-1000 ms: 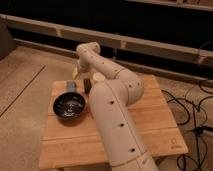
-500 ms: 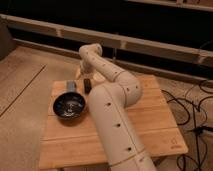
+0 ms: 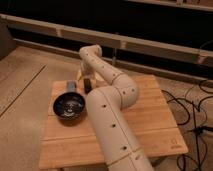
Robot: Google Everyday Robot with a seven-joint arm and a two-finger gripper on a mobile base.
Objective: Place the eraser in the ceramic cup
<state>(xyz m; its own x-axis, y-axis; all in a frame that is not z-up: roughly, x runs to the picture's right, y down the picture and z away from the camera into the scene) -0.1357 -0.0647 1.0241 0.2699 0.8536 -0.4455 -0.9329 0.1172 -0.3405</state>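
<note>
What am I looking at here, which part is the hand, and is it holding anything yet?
One camera looks down along a white jointed robot arm that reaches across a light wooden table. Its hand is at the arm's far end, low over the table's back left, open and apparently holding nothing. Beside it lie a small near-black rectangular eraser and a small grey-blue block. Nearer the camera sits a wide dark bowl. I cannot spot the ceramic cup; the arm may hide it.

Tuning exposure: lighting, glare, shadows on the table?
Camera view: dim warm light, backdrop nearly black; faint sheen inside the wide dark round bowl; no glare on the light wooden table; the claw, at the table's far side beyond the bowl, is dimly lit.
</note>
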